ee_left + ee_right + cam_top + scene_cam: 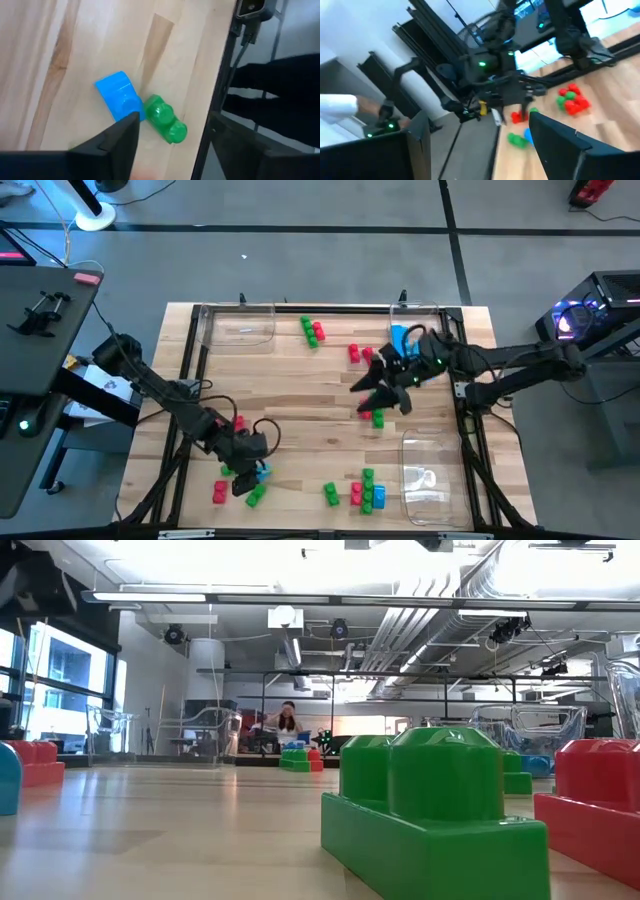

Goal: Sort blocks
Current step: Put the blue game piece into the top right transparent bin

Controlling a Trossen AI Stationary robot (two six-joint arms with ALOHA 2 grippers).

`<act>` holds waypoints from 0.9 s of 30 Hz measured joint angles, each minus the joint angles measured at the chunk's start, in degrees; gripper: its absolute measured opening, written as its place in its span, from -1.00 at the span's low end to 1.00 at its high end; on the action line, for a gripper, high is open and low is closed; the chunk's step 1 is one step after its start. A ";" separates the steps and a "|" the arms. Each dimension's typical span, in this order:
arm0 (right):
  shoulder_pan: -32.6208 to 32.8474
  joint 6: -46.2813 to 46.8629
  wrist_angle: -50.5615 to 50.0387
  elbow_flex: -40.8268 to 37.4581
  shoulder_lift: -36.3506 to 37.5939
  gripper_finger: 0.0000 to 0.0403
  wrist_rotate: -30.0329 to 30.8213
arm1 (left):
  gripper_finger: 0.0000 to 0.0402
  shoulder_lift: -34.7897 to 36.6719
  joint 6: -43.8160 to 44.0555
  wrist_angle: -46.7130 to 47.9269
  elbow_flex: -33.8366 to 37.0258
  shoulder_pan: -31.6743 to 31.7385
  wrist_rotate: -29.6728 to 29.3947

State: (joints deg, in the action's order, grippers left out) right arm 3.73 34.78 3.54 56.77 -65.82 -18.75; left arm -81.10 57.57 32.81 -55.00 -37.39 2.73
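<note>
Red, green and blue blocks lie scattered on the wooden table [300,405]. My left gripper [247,478] [172,131] hovers open at the near left, over a blue block [117,95] [263,471] and a green block [165,120] [256,495] that lie flat side by side. A red block [220,492] rests just left of them. My right gripper [366,395] [477,120] hangs open and level at the middle right, above a red and green pair [373,417], with nothing between its fingers. The low view shows only part of my left gripper.
Clear trays stand at the far left [240,325], far right [415,315] and near right [425,480]. More blocks lie at the far middle [312,330], near the far right tray [400,338] and near middle [365,492]. A black frame rail [220,90] edges the table.
</note>
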 joint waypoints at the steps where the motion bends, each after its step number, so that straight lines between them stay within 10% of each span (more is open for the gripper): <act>1: 1.83 0.65 -0.60 0.67 0.00 0.11 2.32 | 0.19 0.00 0.61 0.12 0.00 -0.79 -1.12; 8: 14.10 5.30 -3.96 3.26 0.00 0.11 22.77 | 0.27 -1.77 2.06 3.54 0.01 -3.77 -17.23; 12: 18.43 6.56 -4.68 3.26 -0.01 0.11 30.14 | 0.27 -5.99 3.83 1.82 0.08 -2.23 -16.46; 27: 20.07 4.76 -9.18 3.26 -0.02 0.11 31.29 | 0.27 -15.36 16.76 0.35 0.04 -1.78 -8.75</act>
State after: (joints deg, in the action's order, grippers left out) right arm 23.79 39.54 -5.63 60.03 -65.84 12.54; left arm -96.46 74.34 33.16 -54.96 -39.17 -6.02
